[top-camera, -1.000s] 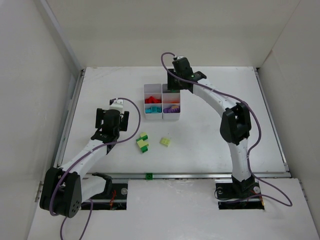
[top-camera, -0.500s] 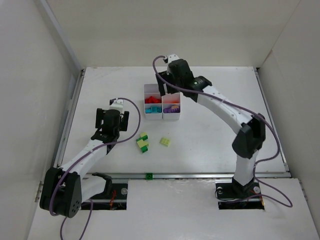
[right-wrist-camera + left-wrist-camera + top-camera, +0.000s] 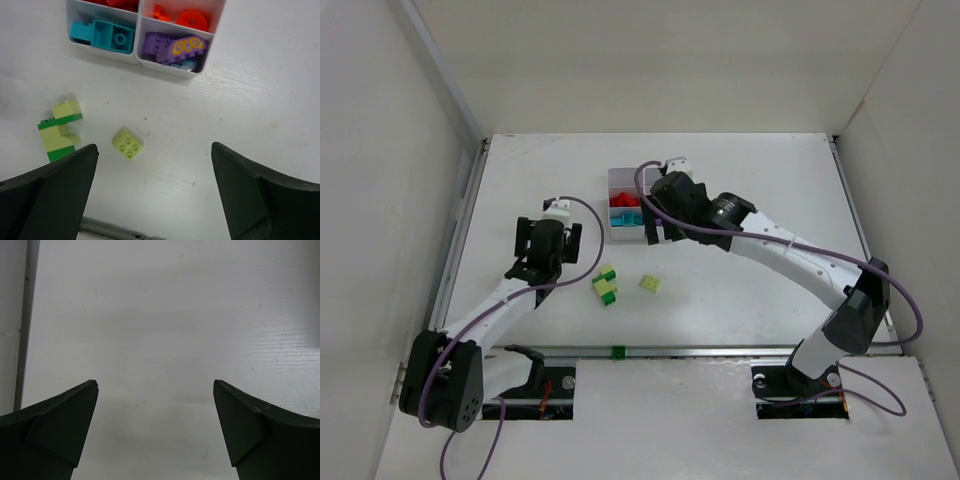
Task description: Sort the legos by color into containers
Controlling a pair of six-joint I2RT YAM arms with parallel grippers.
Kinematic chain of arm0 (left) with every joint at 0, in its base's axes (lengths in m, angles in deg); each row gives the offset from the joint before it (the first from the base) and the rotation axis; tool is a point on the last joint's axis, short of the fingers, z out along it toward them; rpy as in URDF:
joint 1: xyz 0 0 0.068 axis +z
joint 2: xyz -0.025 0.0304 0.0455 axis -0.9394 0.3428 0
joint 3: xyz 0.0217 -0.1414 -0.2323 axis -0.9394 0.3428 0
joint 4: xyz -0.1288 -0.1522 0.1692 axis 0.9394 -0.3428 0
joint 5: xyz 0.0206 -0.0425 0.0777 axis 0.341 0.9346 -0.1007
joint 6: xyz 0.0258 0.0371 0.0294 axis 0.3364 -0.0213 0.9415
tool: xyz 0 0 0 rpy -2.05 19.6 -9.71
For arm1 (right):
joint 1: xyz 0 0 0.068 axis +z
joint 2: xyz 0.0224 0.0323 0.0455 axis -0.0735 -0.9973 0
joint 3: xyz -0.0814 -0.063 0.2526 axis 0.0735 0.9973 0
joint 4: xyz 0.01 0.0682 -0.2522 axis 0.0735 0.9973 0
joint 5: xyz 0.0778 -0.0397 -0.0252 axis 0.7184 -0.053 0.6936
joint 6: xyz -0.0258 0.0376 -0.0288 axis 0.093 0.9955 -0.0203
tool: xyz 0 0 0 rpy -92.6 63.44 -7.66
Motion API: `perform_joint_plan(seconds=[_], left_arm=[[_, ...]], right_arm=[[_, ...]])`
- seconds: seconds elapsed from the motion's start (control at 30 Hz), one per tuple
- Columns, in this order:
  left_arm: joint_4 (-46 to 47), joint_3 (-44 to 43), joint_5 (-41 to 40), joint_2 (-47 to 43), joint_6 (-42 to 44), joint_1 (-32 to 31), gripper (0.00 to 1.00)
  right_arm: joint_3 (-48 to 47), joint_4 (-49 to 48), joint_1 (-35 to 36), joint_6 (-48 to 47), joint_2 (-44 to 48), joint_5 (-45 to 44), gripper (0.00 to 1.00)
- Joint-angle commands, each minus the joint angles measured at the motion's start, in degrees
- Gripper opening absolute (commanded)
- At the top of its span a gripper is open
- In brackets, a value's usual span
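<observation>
The white container (image 3: 617,186) stands mid-table, its right column partly hidden by my right arm. In the right wrist view its near compartments (image 3: 137,59) hold teal legos (image 3: 102,35) and purple legos (image 3: 172,46), with orange legos (image 3: 183,16) and red ones behind. A loose yellow-green brick (image 3: 128,142) and a green and yellow-green stack (image 3: 59,132) lie on the table in front; both also show in the top view, the brick (image 3: 650,284) and the stack (image 3: 606,286). My right gripper (image 3: 154,147) is open and empty above the table near the box (image 3: 658,228). My left gripper (image 3: 155,385) is open and empty over bare table (image 3: 549,226).
White walls enclose the table on three sides. A metal rail (image 3: 720,351) with a small green marker (image 3: 616,351) runs along the near edge. A raised strip (image 3: 22,325) borders the table on the left.
My right arm has pulled back from above the far right of the box toward the near side and now hangs over the box's near right corner. The left arm has hardly moved.
</observation>
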Motion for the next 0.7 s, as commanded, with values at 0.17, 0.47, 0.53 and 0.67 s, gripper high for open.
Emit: perform_joint_plan(seconds=[0.17, 0.47, 0.53, 0.67], left_arm=[[2.8, 0.9, -2.0, -2.4, -1.8, 1.5, 1.00], [3.9, 2.3, -1.0, -6.5, -2.3, 2.0, 1.00], [4.5, 3.0, -0.3, -7.8, -2.3, 2.0, 1.00], [5.7, 4.4, 0.2, -11.8, -0.4, 2.0, 1.00]], right_arm=[[-2.4, 11.9, 6.2, 22.4, 3.7, -19.6, 1.00], [-9.8, 35.1, 16.3, 40.9, -4.9, -36.8, 1.00], [-6.7, 32.6, 16.3, 46.0, -4.2, -28.5, 1.00], [8.1, 10.3, 21.9, 39.7, 5.4, -13.2, 0.85]])
